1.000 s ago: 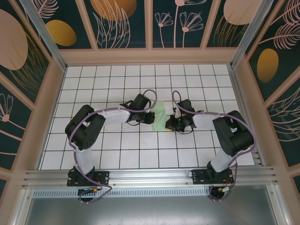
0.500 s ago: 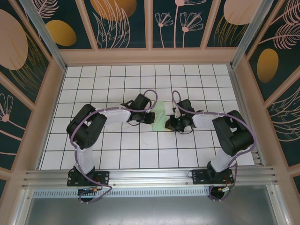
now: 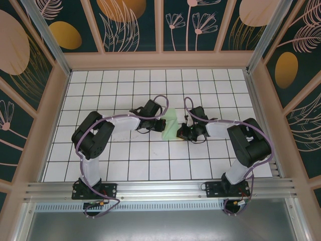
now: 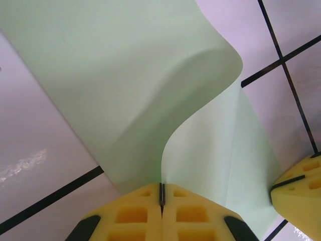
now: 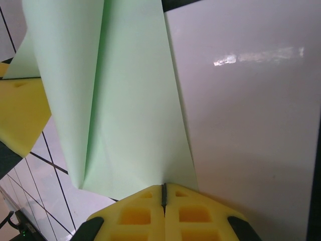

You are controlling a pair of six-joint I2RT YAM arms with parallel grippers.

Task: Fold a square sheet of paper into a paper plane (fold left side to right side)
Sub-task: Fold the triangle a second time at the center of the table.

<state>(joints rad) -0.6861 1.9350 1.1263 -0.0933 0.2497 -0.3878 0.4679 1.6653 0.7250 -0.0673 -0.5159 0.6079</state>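
On the white grid-tiled table [image 3: 150,160], my left claw [image 4: 161,193] and right claw [image 5: 163,195] each pinch an edge of the thin pale green folded paper sheet [image 3: 170,126].

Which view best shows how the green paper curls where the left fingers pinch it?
Left wrist: the green paper rises in an S-curve from the shut left fingers. Right wrist shows flat creased layers; top external, just a small sliver between the arms.
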